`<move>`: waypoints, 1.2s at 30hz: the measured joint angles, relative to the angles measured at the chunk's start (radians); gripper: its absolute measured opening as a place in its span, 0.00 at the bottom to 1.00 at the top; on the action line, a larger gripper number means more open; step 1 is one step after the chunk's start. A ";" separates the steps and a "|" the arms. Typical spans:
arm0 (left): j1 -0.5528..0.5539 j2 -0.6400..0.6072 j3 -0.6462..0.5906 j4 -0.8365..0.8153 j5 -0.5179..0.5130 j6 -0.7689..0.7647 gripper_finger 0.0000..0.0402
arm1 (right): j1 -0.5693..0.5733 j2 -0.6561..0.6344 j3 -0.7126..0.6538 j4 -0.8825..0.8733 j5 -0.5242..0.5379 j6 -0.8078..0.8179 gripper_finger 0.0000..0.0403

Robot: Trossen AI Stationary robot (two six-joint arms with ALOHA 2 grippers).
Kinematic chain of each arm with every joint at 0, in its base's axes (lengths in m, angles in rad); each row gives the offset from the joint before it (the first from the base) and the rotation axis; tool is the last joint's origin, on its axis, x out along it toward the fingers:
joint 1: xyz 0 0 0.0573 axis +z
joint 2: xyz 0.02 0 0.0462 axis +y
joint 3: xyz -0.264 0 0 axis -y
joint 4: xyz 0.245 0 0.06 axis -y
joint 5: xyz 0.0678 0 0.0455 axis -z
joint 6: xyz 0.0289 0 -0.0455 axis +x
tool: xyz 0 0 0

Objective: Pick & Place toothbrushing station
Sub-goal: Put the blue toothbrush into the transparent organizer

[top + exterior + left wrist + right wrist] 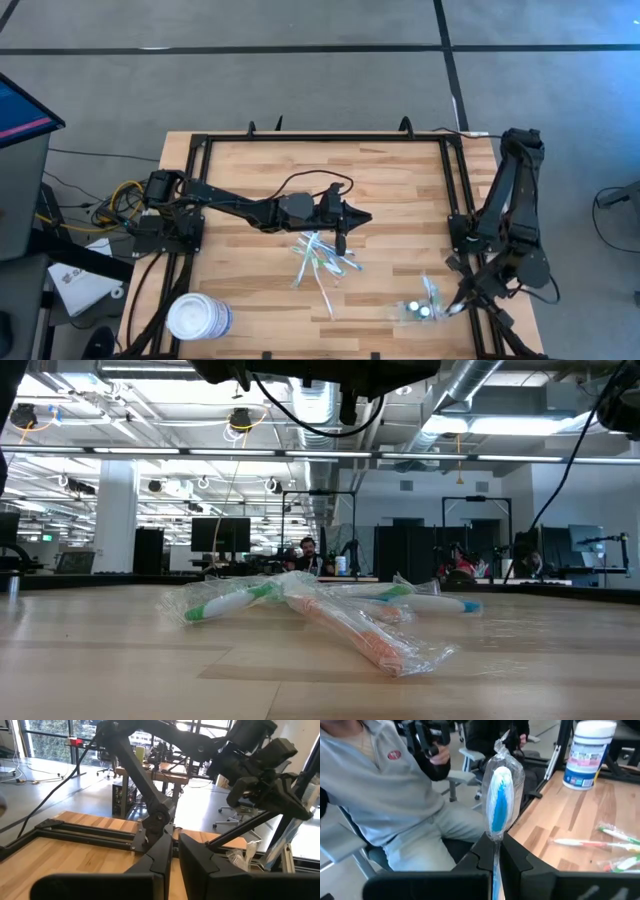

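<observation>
The see-through toothbrushing station point(415, 310) stands on the table near its front right. My right gripper point(458, 303) is just to the right of it and is shut on a blue toothbrush in a clear wrapper point(500, 795). My left gripper point(343, 238) hangs shut and empty over the table's middle, just above a pile of wrapped toothbrushes point(322, 262). The pile also shows in the low view point(330, 610), lying flat on the wood. My right gripper pinches the wrapped blue toothbrush between its two fingers at the handle point(495, 851), just below the head. The brush stands upright across the fingers, and its head point(501, 790) sticks out above the fingertips. The wrapped head is clear of the table.
A large white round tub point(200, 318) stands at the table's front left and shows in the right wrist view point(590, 752). A black frame point(455, 190) runs around the table. A seated person in a grey top point(385, 785) is beyond the table edge.
</observation>
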State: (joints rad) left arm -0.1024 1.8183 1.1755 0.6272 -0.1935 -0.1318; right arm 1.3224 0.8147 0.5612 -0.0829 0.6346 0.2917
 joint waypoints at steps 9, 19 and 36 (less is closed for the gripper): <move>0.000 0.000 0.000 -0.004 0.000 0.000 0.07 | 0.000 0.067 0.000 -0.028 0.025 0.079 0.00; 0.000 0.000 0.000 -0.007 0.000 0.000 0.07 | 0.000 0.088 -0.023 -0.059 0.081 0.165 0.00; 0.000 0.000 0.000 -0.010 0.000 -0.003 0.07 | 0.040 0.087 -0.137 0.100 0.106 0.175 0.00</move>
State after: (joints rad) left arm -0.1024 1.8183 1.1755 0.6170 -0.1936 -0.1349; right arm 1.3628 0.9012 0.4247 0.0172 0.7411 0.4670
